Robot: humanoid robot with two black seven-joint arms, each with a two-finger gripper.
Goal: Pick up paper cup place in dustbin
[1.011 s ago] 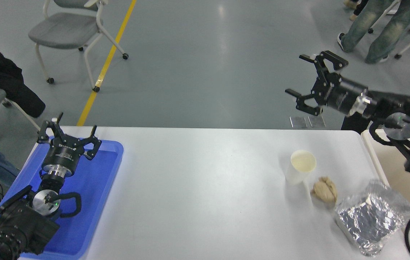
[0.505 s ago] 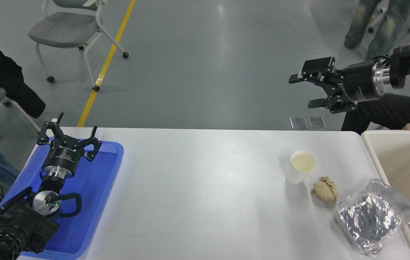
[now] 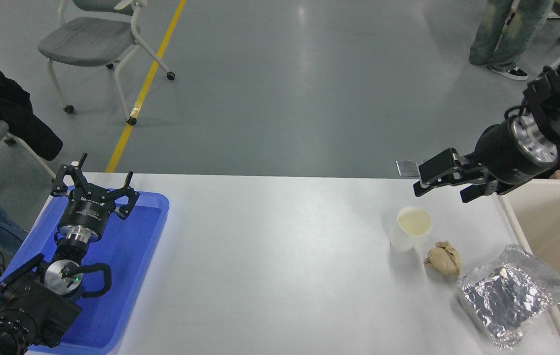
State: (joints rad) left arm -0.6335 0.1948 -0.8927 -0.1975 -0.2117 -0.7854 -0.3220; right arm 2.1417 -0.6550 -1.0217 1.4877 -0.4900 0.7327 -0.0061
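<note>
The paper cup [image 3: 412,228] stands upright on the white table [image 3: 280,266], right of centre, its cream inside showing. At about five o'clock from it, just beside, lies a crumpled tan paper ball [image 3: 443,258], and farther that way a crinkled silver foil bag [image 3: 511,295] rests against the rim of the dustbin [image 3: 546,217], which fills the table's right edge.

The right gripper [image 3: 445,185] hangs in the air at about one o'clock from the cup, apart from it, its fingers spread and holding nothing.

The left gripper [image 3: 93,183] is parked over the blue tray [image 3: 131,261] at the lower left, fingers splayed wide. White lettering marks its body, too small to read.

Beyond the table stand a grey chair [image 3: 93,42] and a person's legs [image 3: 504,37].
</note>
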